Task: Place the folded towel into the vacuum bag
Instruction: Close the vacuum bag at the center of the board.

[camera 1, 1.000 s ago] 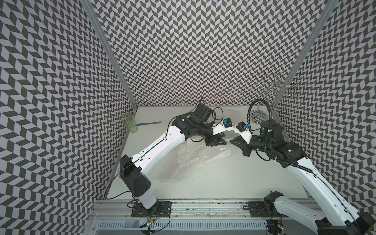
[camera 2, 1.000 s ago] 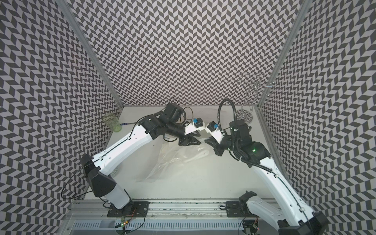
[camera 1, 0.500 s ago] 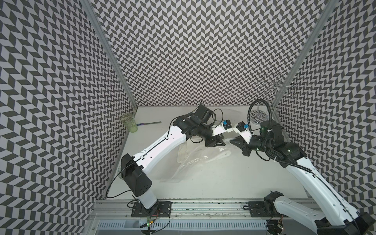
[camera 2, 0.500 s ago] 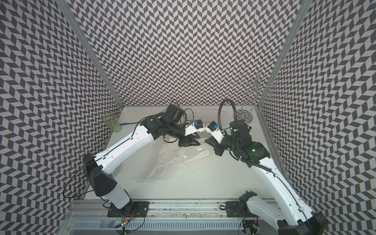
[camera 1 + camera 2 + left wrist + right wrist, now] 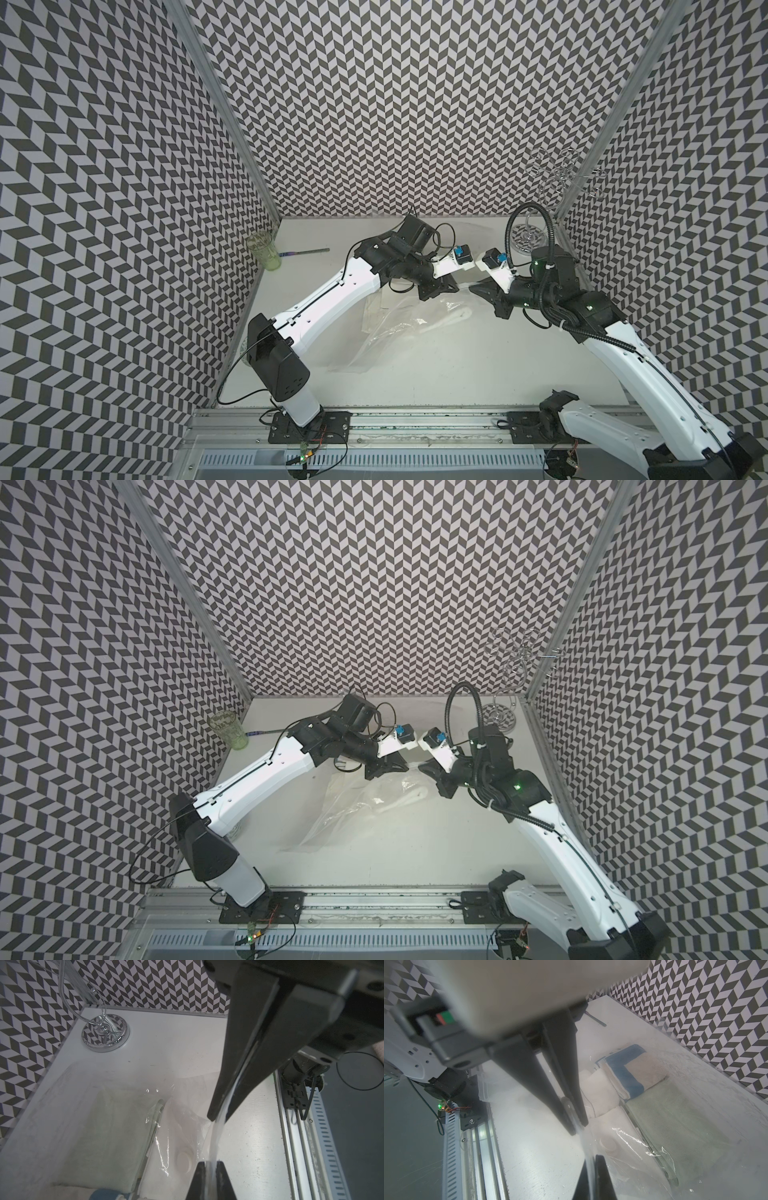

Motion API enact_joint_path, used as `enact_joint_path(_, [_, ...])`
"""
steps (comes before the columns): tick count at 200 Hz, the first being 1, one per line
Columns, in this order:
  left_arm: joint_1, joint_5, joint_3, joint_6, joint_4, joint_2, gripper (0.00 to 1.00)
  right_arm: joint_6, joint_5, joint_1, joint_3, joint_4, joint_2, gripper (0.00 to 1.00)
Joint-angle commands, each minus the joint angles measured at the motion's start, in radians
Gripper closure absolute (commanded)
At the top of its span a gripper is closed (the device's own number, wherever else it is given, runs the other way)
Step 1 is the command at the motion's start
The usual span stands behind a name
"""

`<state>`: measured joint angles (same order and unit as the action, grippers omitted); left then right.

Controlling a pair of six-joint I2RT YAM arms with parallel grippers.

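Between the two arms, the bag hangs by its mouth edge. The left jaws and right jaws are each pinched shut on the film, and the body drapes on the surface. The film looks thin, slick and floppy, so the stiffer zip strip is the safer hold. The blue-banded towel lies inside the bag, under the clear film. It looks soft and light, best taken by its folded edge.

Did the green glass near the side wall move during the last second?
No. The green glass stands where it stood before, just in front of the foot of the back corner post.
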<state>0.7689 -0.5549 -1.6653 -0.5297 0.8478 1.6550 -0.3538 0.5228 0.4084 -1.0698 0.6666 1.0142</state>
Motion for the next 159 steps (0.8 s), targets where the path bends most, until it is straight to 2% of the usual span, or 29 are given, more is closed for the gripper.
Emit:
enact_joint_path(1, [-0.01, 0.109, 0.074, 0.0, 0.048, -0.047, 0.94, 0.01, -0.093, -0.03, -0.059, -0.091, -0.028, 1.0])
enact_joint_path(33, [-0.011, 0.171, 0.143, 0.0, 0.04, -0.1, 0.95, 0.028, -0.157, -0.069, -0.09, -0.105, -0.046, 1.0])
enact_joint_path(91, [0.015, 0.114, 0.145, 0.007, 0.063, -0.108, 0.89, 0.034, -0.209, -0.098, -0.129, -0.093, -0.057, 1.0])
enact_joint_path(125, [0.024, 0.132, 0.165, 0.012, 0.074, -0.126, 0.85, 0.015, -0.237, -0.099, -0.119, -0.089, -0.074, 1.0])
enact_joint_path(159, [-0.006, 0.141, 0.148, -0.002, 0.08, -0.106, 0.85, -0.01, -0.282, -0.099, -0.099, -0.088, -0.101, 1.0])
